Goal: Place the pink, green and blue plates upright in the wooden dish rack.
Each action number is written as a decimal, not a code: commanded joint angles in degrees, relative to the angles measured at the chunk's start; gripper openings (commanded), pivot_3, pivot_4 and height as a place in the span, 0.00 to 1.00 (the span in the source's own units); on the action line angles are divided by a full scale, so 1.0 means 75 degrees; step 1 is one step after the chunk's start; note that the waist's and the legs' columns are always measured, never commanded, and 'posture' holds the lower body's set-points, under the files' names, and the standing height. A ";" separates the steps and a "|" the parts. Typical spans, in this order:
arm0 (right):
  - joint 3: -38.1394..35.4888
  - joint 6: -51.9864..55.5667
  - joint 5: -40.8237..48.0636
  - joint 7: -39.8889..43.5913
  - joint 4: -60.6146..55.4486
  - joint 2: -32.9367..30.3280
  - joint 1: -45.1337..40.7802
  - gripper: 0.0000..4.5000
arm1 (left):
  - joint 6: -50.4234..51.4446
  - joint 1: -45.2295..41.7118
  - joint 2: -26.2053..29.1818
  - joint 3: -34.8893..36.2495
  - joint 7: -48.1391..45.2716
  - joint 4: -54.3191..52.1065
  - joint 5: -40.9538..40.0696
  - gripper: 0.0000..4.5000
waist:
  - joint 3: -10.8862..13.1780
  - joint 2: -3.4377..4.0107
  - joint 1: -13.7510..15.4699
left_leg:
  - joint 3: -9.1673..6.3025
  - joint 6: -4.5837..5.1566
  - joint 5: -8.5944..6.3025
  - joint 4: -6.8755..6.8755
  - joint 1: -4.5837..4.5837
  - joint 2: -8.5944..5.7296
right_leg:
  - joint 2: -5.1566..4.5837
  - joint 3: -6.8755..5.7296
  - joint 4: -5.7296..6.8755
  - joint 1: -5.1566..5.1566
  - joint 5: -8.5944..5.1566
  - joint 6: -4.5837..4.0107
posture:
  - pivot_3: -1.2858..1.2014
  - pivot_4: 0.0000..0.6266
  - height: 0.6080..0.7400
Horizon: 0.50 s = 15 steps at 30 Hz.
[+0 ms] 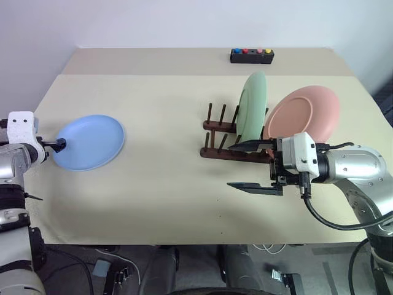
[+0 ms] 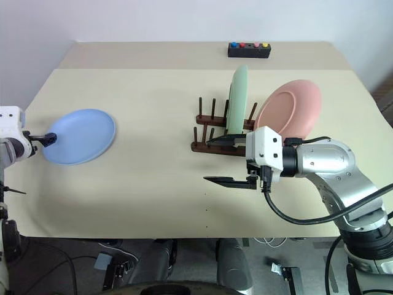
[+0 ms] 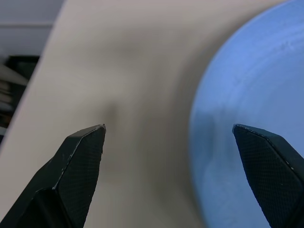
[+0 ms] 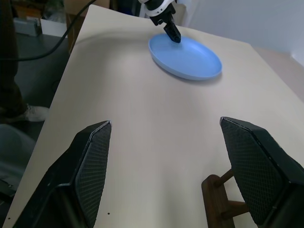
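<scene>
**Two plates racked, blue one still flat on the table**

Taking the wooden dish rack [image 1: 236, 138] as our landmark, here's where we are. Closest to us, just in front of the rack, our right gripper [image 1: 250, 166] hangs over bare tabletop with its fingers spread wide and nothing between them.

In the rack itself, the green plate [image 1: 252, 104] stands upright between the pegs, so we'd call that one done. The pink plate [image 1: 304, 114] sits at the rack's right end, tilted back rather than bolt upright; we can't tell from here whether it's properly in a slot or just propped against the end pegs.

Well off to the left of the rack, the blue plate [image 1: 88, 142] lies flat on the table [image 1: 166, 184]. Our left gripper [image 1: 56, 145] is at its outer left rim, fingers spread apart and not pinching anything; the wrist view puts one finger over the plate and one over the table, like we're lining up a grab on the rim. So roughly two of three are in.

Room-wise it looks easy: open tabletop between the blue plate and the rack, and free pegs on the rack's left side. The blue plate sits fairly near the table's left edge. Far behind the rack, a small black button box [image 1: 252, 56] is well out of the way.
</scene>
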 commanded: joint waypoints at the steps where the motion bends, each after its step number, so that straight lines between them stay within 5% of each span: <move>1: -0.0228 -0.0140 0.0025 -0.0111 -0.0208 0.0044 0.0069 0.83 | -0.0248 -0.0357 0.0048 -0.0263 -0.0359 0.0416 0.0165 0.98 | 0.0000 0.0000 -0.0017 | 0.0000 0.0000 0.0000 -0.0001 0.0001 0.0000 | 0.0000 0.0000 0.0001 -0.0001 0.0000 0.0000 | 0.52 0.24 1.00; 5: -0.0264 -0.0152 -0.0031 -0.0223 -0.0212 0.0045 0.0175 0.83 | -0.0515 -0.0393 -0.0039 -0.0291 -0.0411 0.0589 0.0184 0.78 | 0.0000 0.0000 -0.0055 | 0.0001 0.0000 0.0000 -0.0004 0.0001 0.0000 | 0.0000 0.0000 0.0002 -0.0003 0.0000 0.0000 | 0.52 0.24 1.00; 12: -0.0348 -0.0193 -0.0083 -0.0388 -0.0233 0.0055 0.0296 0.83 | -0.0630 -0.0057 -0.0320 -0.0056 -0.0280 -0.0141 0.0026 0.01 | -0.0003 0.0002 -0.0005 | 0.0000 0.0000 0.0000 -0.0001 0.0001 0.0001 | -0.0002 0.0001 0.0008 -0.0003 0.0000 0.0000 | 0.52 0.24 1.00; 15: -0.0372 -0.0239 -0.0148 -0.0473 -0.0171 0.0064 0.0247 0.83 | -0.0787 0.0169 -0.0689 0.0309 -0.0227 -0.1119 -0.0341 0.01 | -0.0003 0.0002 0.0010 | 0.0000 -0.0002 0.0002 0.0006 0.0004 0.0000 | -0.0004 0.0001 0.0011 0.0002 0.0001 0.0000 | 0.52 0.24 1.00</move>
